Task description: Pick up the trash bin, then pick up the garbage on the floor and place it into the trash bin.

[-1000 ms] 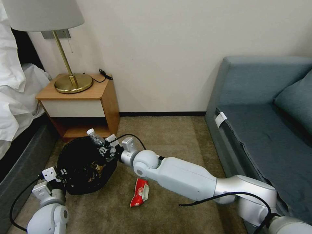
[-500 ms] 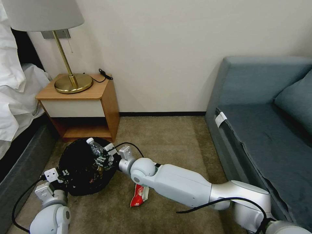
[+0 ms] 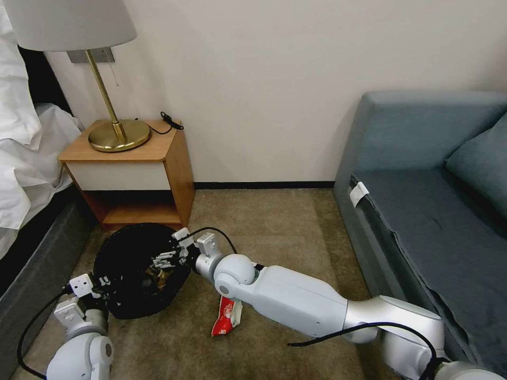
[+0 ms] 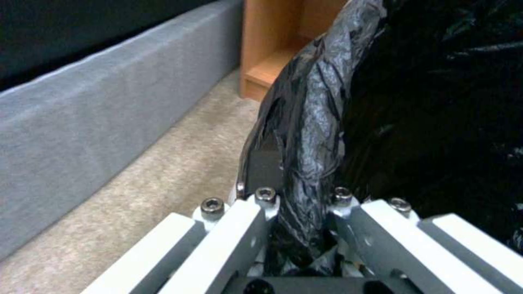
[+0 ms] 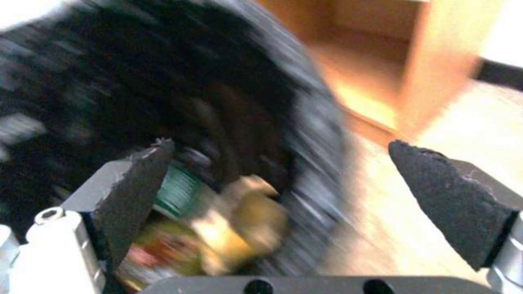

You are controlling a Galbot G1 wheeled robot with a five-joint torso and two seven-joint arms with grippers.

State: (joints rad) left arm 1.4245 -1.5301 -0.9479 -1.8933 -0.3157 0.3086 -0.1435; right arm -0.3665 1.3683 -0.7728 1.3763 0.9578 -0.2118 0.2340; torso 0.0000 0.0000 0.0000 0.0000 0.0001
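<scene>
The trash bin (image 3: 132,274), lined with a crinkly black bag, stands on the beige carpet floor (image 3: 274,221) in front of the nightstand. My left gripper (image 3: 100,285) is shut on the bin's near rim; in the left wrist view the bag-covered rim (image 4: 316,122) runs up between its closed fingers (image 4: 248,228). My right gripper (image 3: 168,257) hangs open over the bin's mouth, holding nothing. Between its spread pads (image 5: 136,183) a bottle with a green label (image 5: 179,192) and a yellow-brown wrapper (image 5: 240,220) lie inside the bin. A crumpled red-white wrapper (image 3: 227,315) lies on the floor, partly under my right forearm.
A wooden nightstand (image 3: 132,174) with a brass lamp (image 3: 113,132) stands just behind the bin. The bed (image 3: 31,211) runs along the left and a blue-grey sofa (image 3: 422,211) along the right. Open carpet lies between the sofa and the bin.
My right gripper carried the bottle over the bin, opened, and the bottle dropped inside. The left gripper and the bin stayed put.
</scene>
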